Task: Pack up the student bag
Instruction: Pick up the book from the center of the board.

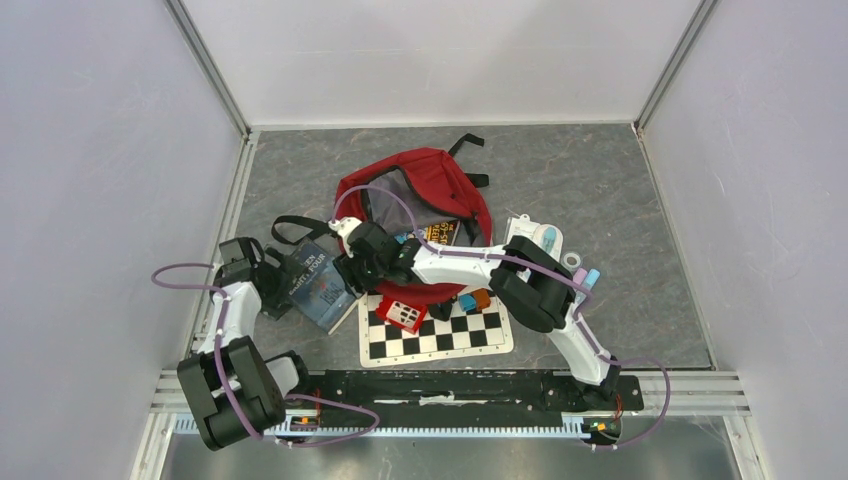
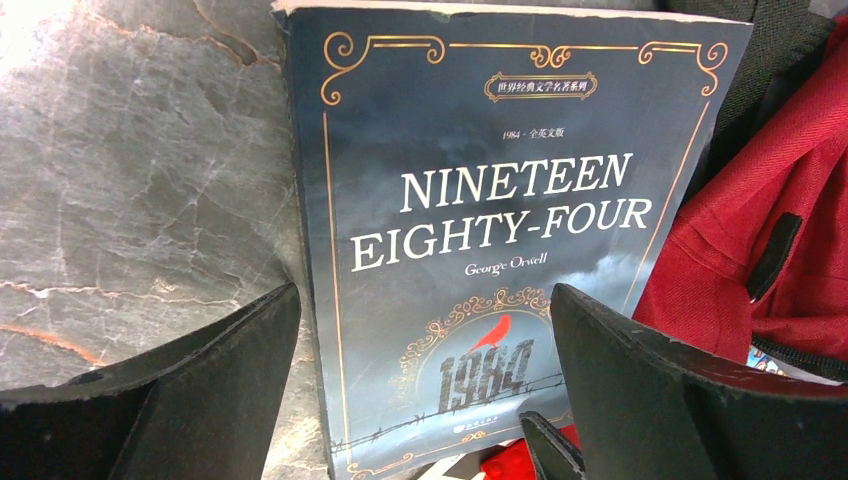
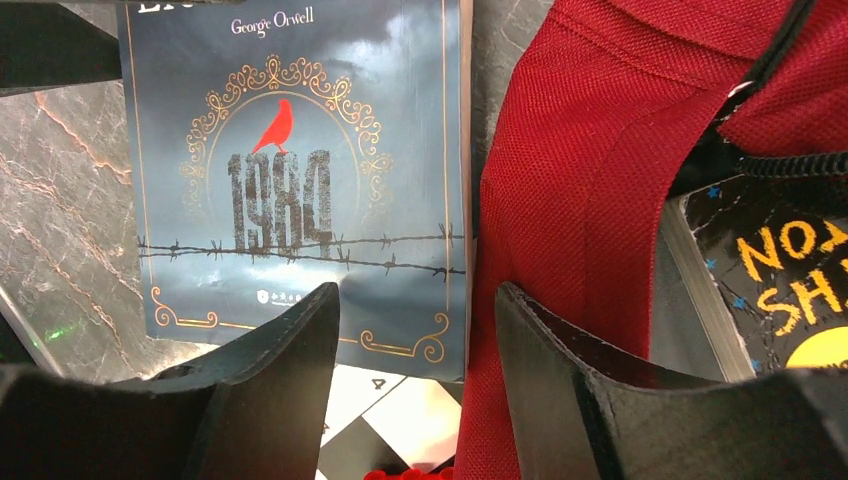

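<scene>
1x bag (image 1: 440, 178) mid-table, long axis roughly near-far, mouth gaping up, grey lining showing. 2 books: Orwell book (image 2: 500, 220) "NINETEEN EIGHTY-FOUR / George Orwell / 1984", flat left of bag. Black book (image 3: 770, 270), yellow lettering cut off, in bag's mouth. 1 chessboard (image 1: 440, 338) just near of bag. Left gripper (image 2: 422, 292) spread wide over Orwell book. Right gripper (image 3: 415, 288) jaws apart at bag's rim, holding nothing.

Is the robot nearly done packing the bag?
Not nearly. A black book with yellow lettering already looks tucked inside the red fabric backpack. In hand: nothing; the left end effector and right end effector are both open near the dark blue Nineteen Eighty-Four paperback. That book and the black-and-white chessboard wait on the table.
</scene>
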Controlling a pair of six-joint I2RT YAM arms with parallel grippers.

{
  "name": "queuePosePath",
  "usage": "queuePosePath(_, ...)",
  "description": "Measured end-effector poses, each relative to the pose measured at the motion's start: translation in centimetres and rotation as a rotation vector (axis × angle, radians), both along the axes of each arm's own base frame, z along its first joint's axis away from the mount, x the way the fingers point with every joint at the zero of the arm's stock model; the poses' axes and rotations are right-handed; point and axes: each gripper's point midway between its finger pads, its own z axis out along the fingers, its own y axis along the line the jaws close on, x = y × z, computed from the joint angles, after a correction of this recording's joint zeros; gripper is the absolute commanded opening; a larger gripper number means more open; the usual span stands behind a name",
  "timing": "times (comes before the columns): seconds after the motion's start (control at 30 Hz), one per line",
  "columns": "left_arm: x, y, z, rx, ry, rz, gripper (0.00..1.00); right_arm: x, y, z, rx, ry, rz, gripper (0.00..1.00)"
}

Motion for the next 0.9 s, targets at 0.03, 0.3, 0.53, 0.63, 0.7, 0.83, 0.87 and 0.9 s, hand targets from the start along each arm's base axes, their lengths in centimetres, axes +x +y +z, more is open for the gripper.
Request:
queuePosePath(0.03, 0.1, 0.0, 0.0, 0.000, -0.004, 0.000, 0.97, -0.1, 0.0, -0.1, 0.001, 0.005, 0.001, 0.64)
queuePosePath(0.3, 0.1, 0.0, -0.6, -0.008, -0.004, 0.006, 0.79, -1.4, 1.0, -0.6, 0.084, 0.095, 0.064, 0.63)
queuePosePath(0.53, 0.3, 0.4, -0.9, 0.002, -0.032, 0.027, 0.67, -1.0, 1.7, -1.0, 0.125, 0.147, 0.069, 0.50)
queuePosePath(0.63, 0.6, 0.7, -0.9, 0.014, -0.063, 0.039, 0.66, -0.5, 1.7, -1.1, 0.133, 0.160, 0.052, 0.28)
queuePosePath(0.7, 0.7, 0.8, -0.9, 0.019, -0.080, 0.047, 0.66, -0.2, 1.7, -1.1, 0.140, 0.170, 0.035, 0.11)
queuePosePath(0.83, 0.7, 0.9, -0.7, 0.030, -0.096, 0.052, 0.69, 0.1, 1.9, -0.8, 0.167, 0.197, 0.007, 0.00)
queuePosePath(0.87, 0.7, 0.9, -0.7, 0.032, -0.096, 0.053, 0.70, 0.1, 2.0, -0.7, 0.174, 0.200, 0.004, 0.00)
queuePosePath(0.9, 0.6, 0.9, -0.6, 0.035, -0.094, 0.055, 0.73, 0.1, 2.1, -0.5, 0.184, 0.204, -0.001, 0.00)
